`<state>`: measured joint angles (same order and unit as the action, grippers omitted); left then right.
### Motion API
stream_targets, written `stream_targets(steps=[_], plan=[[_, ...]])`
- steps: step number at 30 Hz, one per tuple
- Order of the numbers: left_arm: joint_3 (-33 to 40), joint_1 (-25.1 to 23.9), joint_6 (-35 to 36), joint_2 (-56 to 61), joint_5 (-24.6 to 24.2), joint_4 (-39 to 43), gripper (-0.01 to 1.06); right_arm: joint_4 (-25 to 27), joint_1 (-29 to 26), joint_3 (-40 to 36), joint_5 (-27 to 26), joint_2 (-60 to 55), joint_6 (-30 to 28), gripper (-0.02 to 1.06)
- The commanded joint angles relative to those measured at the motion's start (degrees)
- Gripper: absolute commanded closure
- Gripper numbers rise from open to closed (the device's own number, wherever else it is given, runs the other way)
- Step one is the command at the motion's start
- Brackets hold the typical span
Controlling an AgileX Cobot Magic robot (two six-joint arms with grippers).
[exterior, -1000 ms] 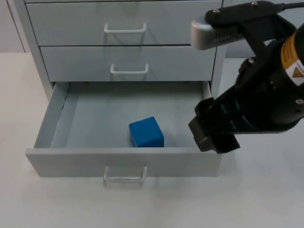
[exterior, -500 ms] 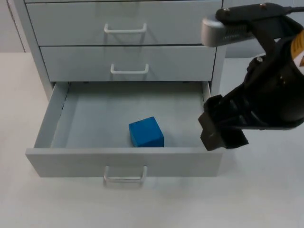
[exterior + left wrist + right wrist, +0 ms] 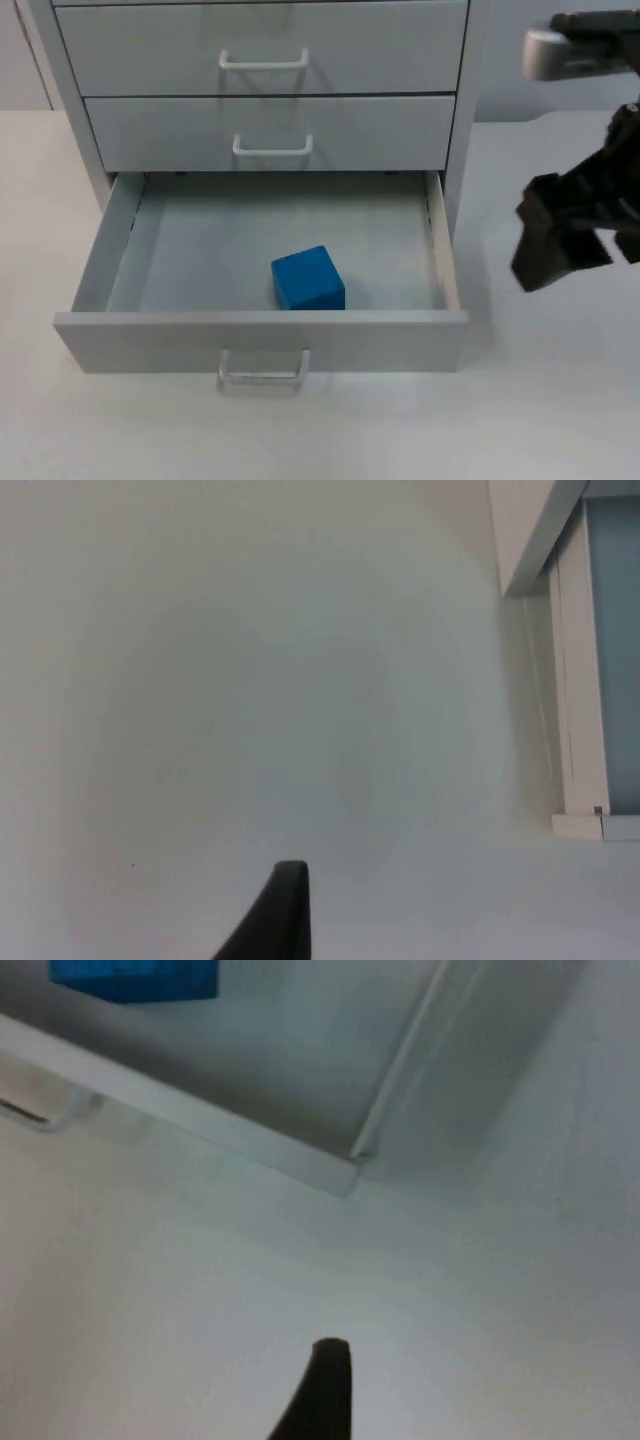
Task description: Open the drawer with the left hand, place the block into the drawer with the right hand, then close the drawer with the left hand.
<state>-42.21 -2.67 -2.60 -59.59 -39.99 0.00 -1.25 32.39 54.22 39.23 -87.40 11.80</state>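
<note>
The grey cabinet's bottom drawer [image 3: 150, 340] stands pulled open. A blue block [image 3: 308, 279] rests on the drawer floor near the front wall, a little right of the middle. My right gripper [image 3: 555, 245] hangs over the white table to the right of the drawer, apart from it. The right wrist view looks down on the drawer's front right corner [image 3: 345, 1165] and an edge of the blue block [image 3: 135, 978]. My left gripper [image 3: 285, 910] waits above bare table, left of the open drawer's side [image 3: 580, 680].
Two shut drawers with white handles [image 3: 272, 148] sit above the open one. The open drawer's handle [image 3: 263, 372] juts toward the table's front. White table top [image 3: 560, 400] lies to the right and in front of the cabinet.
My right arm has drawn back to the right, from over the drawer's right rim out above the table. The blue block stays in the drawer.
</note>
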Motion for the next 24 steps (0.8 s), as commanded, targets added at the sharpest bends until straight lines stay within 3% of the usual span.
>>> stream_targets(steps=[1,6,13,18,24], plan=[[0.21,0.06,-0.17,0.29,-0.04,-1.09,0.00,0.37,-1.92,-0.12,0.61,0.46,-1.36,0.27],[0.21,0.06,-0.17,0.29,0.19,-1.22,0.00,0.37,-9.60,-0.12,3.53,0.46,-4.59,0.27],[0.21,0.06,-0.17,0.29,0.19,-1.22,0.00,0.37,-16.20,-0.23,5.97,1.03,-7.05,0.27],[0.21,0.06,-0.17,0.29,0.29,-1.22,0.00,0.37,-25.58,-2.81,6.05,4.84,-8.82,0.27],[0.21,0.06,-0.17,0.29,0.41,-1.33,0.00,0.37,-30.43,-3.43,7.18,7.77,-9.71,0.27]])
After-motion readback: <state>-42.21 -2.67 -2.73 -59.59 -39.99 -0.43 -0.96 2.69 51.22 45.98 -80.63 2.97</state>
